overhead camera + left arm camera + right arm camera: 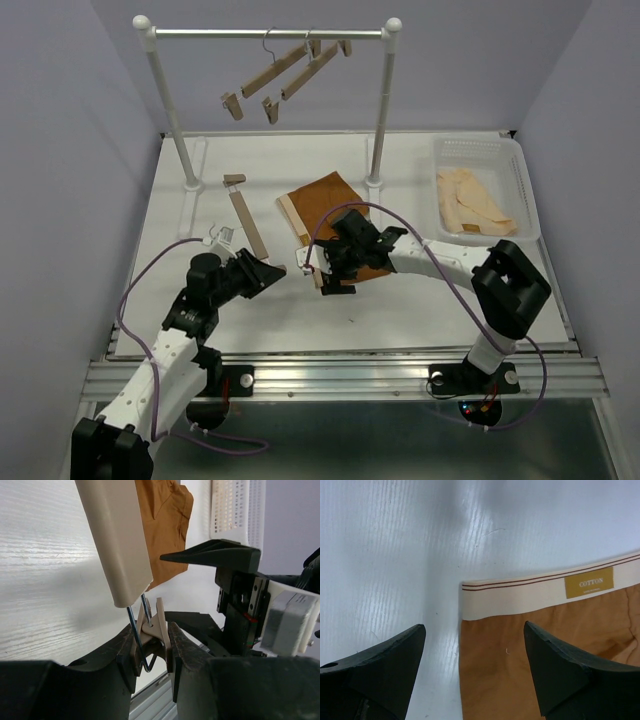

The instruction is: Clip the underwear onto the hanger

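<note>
Left claw pinched the near clip of the hanger, fingers pressed on the clip's two wings; whether the clip's mouth stood open could not be told. Right claw was spread wide and empty, low over the corner of the waistband of the underwear, with one finger above bare table and the other above the brown cloth. The underwear lay flat near the middle of the table, and the hanger lay just left of it, its bar running from the left claw toward the far edge. Judgement: the step in hand was taking up the waistband corner to feed it to the clip. To do it well, lower the right claw straight down, close on the firm band rather than the thin cloth, and lift only slightly, keeping the edge flat. Meanwhile the left claw should hold the hanger steady with the clip's mouth facing the cloth. Likely fault: catching one layer only, or folding the corner.
</note>
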Controlling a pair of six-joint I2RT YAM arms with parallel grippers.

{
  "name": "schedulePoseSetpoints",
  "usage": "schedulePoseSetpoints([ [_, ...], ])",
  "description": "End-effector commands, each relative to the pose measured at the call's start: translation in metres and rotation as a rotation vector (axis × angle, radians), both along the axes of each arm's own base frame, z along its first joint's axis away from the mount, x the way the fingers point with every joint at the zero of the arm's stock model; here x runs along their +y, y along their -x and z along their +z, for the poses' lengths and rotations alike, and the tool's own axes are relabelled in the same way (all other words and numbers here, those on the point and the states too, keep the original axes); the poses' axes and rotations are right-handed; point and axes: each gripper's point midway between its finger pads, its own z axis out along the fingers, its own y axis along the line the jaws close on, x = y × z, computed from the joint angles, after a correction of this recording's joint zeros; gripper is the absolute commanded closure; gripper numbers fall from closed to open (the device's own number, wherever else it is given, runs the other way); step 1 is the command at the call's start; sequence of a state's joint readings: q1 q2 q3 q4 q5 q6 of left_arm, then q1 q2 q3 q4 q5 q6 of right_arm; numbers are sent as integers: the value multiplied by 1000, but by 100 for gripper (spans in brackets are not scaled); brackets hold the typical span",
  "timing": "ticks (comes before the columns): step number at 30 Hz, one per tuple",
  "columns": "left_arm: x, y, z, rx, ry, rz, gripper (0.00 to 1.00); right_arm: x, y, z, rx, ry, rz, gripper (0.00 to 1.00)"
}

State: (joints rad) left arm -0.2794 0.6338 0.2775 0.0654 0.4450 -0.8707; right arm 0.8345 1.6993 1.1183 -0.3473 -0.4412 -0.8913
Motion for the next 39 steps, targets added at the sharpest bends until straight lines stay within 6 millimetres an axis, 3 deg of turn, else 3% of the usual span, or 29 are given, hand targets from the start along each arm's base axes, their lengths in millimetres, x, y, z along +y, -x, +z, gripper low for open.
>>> schedulePoseSetpoints([
  [1,-4,-12,25,-133,-2,-33,100,11,3,-13,-32,14,25,16],
  [8,-7,-10,19,-132,6,-58,100,15,4,-33,-11,37,20,24],
  [15,-7,-9,9,-110,0,-57,100,20,13,-46,28,41,55,25],
  [20,-7,-8,5,-102,1,-57,100,25,6,-53,23,37,23,27],
  [23,-6,-8,5,-104,-6,-58,100,28,0,-56,20,36,-6,33],
  [24,-6,-7,4,-101,-10,-57,100,28,-2,-57,16,38,-15,40],
  [29,-4,-8,2,-99,-19,-47,100,27,-10,-65,2,59,-55,43],
  [33,-3,-8,2,-95,-24,-45,100,24,-13,-73,3,75,-81,64],
  [37,-3,-8,2,-99,-26,-46,100,23,-16,-75,-1,70,-124,99],
  [39,-3,-8,4,-101,-24,-47,100,26,-19,-72,6,43,-163,99],
])
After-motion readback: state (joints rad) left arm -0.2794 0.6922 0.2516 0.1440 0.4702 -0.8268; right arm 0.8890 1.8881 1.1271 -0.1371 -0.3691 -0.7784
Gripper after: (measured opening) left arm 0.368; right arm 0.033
